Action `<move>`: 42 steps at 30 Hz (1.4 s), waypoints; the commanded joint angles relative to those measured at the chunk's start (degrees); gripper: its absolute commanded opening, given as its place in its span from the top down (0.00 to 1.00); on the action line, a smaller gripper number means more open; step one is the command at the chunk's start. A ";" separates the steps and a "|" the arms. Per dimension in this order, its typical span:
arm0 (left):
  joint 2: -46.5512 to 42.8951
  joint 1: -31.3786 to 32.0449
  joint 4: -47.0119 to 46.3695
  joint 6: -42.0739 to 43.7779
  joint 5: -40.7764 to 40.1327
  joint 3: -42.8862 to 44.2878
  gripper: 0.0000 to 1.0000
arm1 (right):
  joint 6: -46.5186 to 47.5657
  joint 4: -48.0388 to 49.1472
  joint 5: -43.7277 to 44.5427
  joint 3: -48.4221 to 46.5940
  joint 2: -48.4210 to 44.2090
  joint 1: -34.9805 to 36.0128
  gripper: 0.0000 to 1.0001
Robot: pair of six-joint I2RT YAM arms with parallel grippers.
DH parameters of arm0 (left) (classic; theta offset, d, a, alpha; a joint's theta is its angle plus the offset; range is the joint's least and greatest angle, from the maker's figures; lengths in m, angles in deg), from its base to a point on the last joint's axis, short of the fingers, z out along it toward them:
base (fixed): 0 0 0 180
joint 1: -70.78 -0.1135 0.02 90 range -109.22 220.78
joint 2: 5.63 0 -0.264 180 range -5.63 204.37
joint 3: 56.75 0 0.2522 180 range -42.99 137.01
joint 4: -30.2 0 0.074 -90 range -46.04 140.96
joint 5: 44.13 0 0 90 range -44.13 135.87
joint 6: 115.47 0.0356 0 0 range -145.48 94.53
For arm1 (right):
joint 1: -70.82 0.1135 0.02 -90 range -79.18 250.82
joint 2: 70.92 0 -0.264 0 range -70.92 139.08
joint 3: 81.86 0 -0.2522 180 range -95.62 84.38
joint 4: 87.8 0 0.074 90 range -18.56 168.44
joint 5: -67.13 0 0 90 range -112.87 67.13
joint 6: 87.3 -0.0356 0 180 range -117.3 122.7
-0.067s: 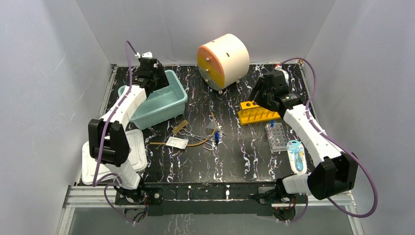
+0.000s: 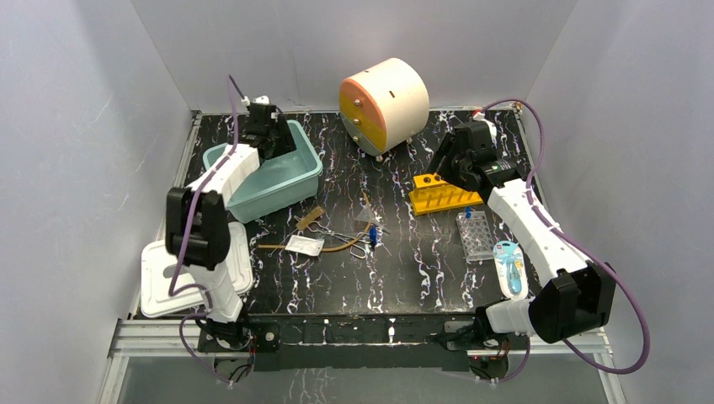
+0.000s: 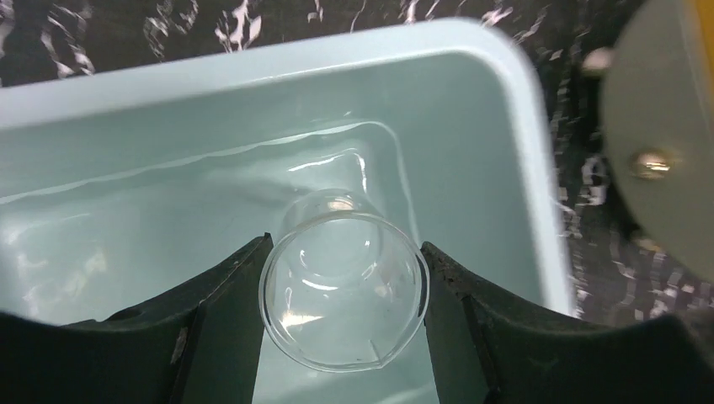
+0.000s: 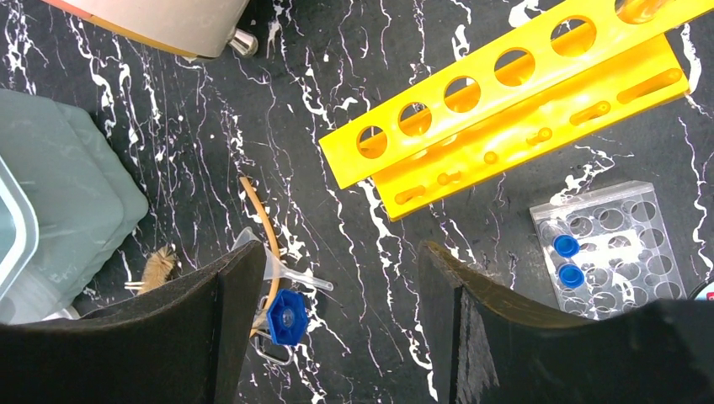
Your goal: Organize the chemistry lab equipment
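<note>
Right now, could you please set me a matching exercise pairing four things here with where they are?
Things:
1 beaker
2 tubes
3 rack
4 lid

Places:
A in the well plate
B at the table's near left corner
C between the left gripper's fingers, over the tub
D nearest the right gripper

Pairs: 1-C, 2-A, 3-D, 4-B

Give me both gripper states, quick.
Left gripper: closed on a clear glass beaker, over the teal bin.
Right gripper: open, empty, above the table near the yellow rack.
</note>
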State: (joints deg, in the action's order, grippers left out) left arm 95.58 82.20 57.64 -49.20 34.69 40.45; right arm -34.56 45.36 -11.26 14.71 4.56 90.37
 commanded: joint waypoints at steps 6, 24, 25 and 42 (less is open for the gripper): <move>15.00 -1.42 -4.46 -0.06 3.45 7.10 0.52 | 0.53 -0.61 1.07 -4.33 0.45 -0.22 0.25; 17.71 0.41 -6.70 4.60 2.09 8.08 0.42 | 0.52 -0.58 0.99 -4.16 0.69 -0.22 0.25; 17.78 0.44 -6.17 4.64 1.67 8.48 0.40 | 0.52 -0.58 0.92 -4.16 0.67 -0.29 0.25; 3.65 0.45 2.51 3.87 4.11 10.17 0.12 | 2.16 -0.42 -0.63 -5.28 1.78 -0.22 0.25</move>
State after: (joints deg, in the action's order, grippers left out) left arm 108.80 82.53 57.35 -45.05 37.53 49.50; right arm -34.40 43.85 -11.32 12.70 5.85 90.32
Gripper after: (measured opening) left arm 0.884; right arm 0.750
